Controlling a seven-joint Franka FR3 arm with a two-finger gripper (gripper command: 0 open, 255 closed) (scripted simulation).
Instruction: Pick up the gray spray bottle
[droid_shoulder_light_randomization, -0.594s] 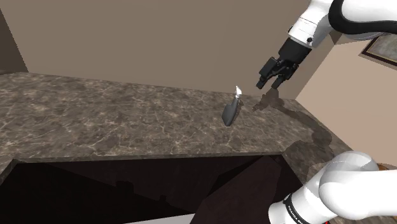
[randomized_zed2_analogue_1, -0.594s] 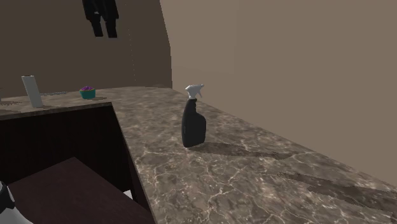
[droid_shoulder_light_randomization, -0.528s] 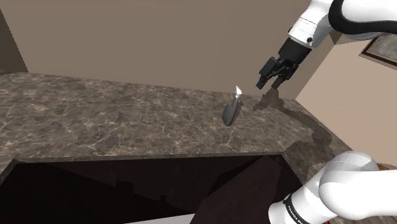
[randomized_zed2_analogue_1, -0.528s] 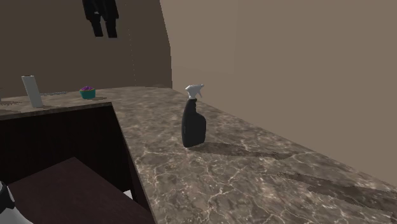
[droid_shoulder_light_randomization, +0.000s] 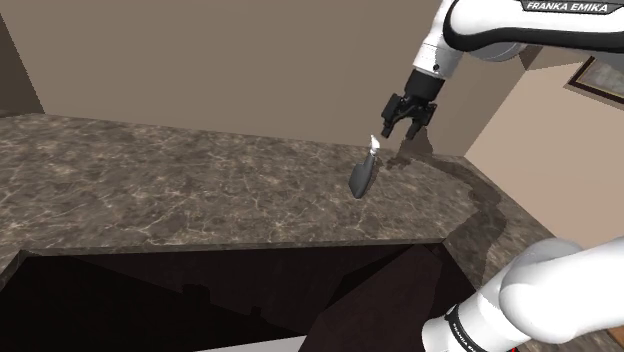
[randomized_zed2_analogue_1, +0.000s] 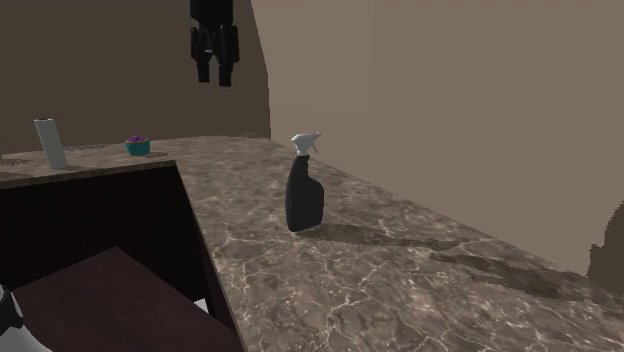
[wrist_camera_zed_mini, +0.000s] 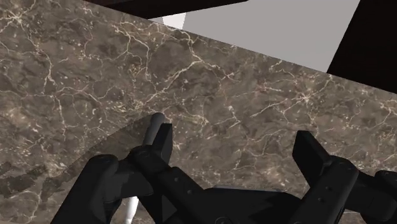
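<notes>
The dark gray spray bottle (droid_shoulder_light_randomization: 362, 175) with a white trigger head stands upright on the brown marble counter (droid_shoulder_light_randomization: 200, 190). The second exterior view shows the bottle (randomized_zed2_analogue_1: 303, 197) near the back wall. My black gripper (droid_shoulder_light_randomization: 399, 129) hangs open in the air, just above the bottle's head and slightly to the shoulder view's right of it. From the second exterior view the gripper (randomized_zed2_analogue_1: 215, 76) is high up, beyond the bottle and to its left. In the wrist view the fingers (wrist_camera_zed_mini: 162, 137) stand wide apart over the marble. A gray and white shape (wrist_camera_zed_mini: 152, 125) shows partly behind one finger.
A white upright slab (randomized_zed2_analogue_1: 50, 143) and a small teal bowl (randomized_zed2_analogue_1: 138, 146) with something purple in it stand at the counter's far end. A dark recess (droid_shoulder_light_randomization: 250, 290) opens below the counter's front edge. A wall runs close behind the bottle.
The gripper has moved toward the shoulder view's left and a little down, from well right of the bottle to just above its head. The bottle has not moved.
</notes>
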